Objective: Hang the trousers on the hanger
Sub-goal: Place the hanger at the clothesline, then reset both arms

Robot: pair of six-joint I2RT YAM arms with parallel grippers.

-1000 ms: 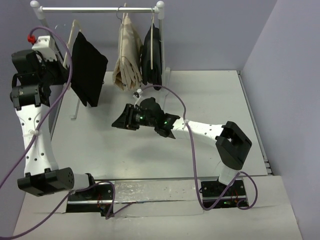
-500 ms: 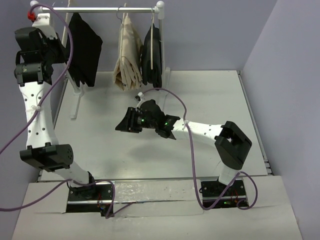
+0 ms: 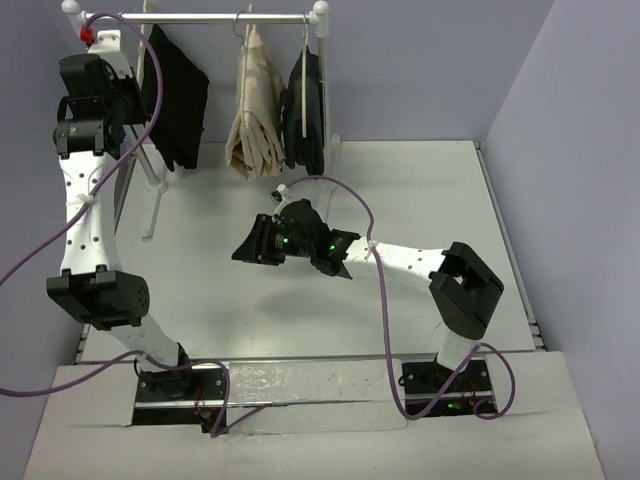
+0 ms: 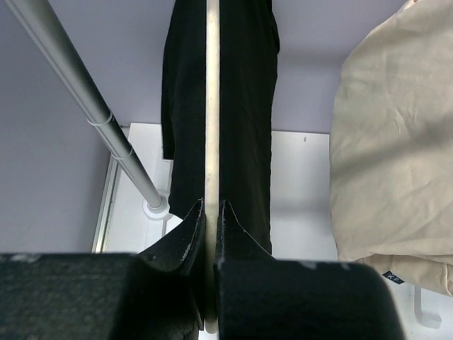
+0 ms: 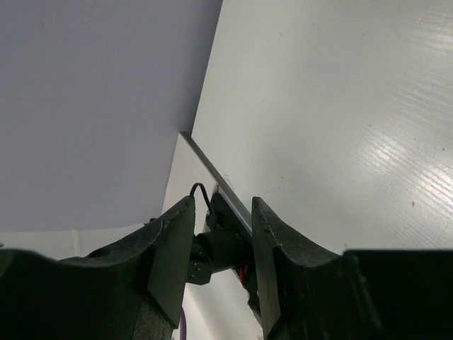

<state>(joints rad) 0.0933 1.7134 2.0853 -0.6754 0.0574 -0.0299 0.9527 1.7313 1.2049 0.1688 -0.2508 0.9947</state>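
The black trousers (image 3: 182, 95) hang folded over the thin white hanger (image 3: 150, 62) at the left end of the rack, just below the rail (image 3: 200, 18). My left gripper (image 3: 133, 100) is raised high and shut on the hanger's white bar. In the left wrist view the bar (image 4: 211, 106) runs straight up from my left gripper (image 4: 211, 207), with the trousers (image 4: 248, 113) draped on both sides of it. I cannot see the hanger's hook. My right gripper (image 3: 246, 248) is open and empty, low over the middle of the table; it also shows in the right wrist view (image 5: 223, 205).
Beige trousers (image 3: 255, 100) and a smaller black garment (image 3: 305, 110) hang on their own hangers to the right on the rail. The rack's left post (image 4: 120, 142) stands close beside the trousers. The beige fabric (image 4: 396, 142) hangs close on the right. The walls stand close behind the rack.
My left arm has carried the hanger with the trousers back, from beside the rack to just under the rail. My right gripper has hardly moved.
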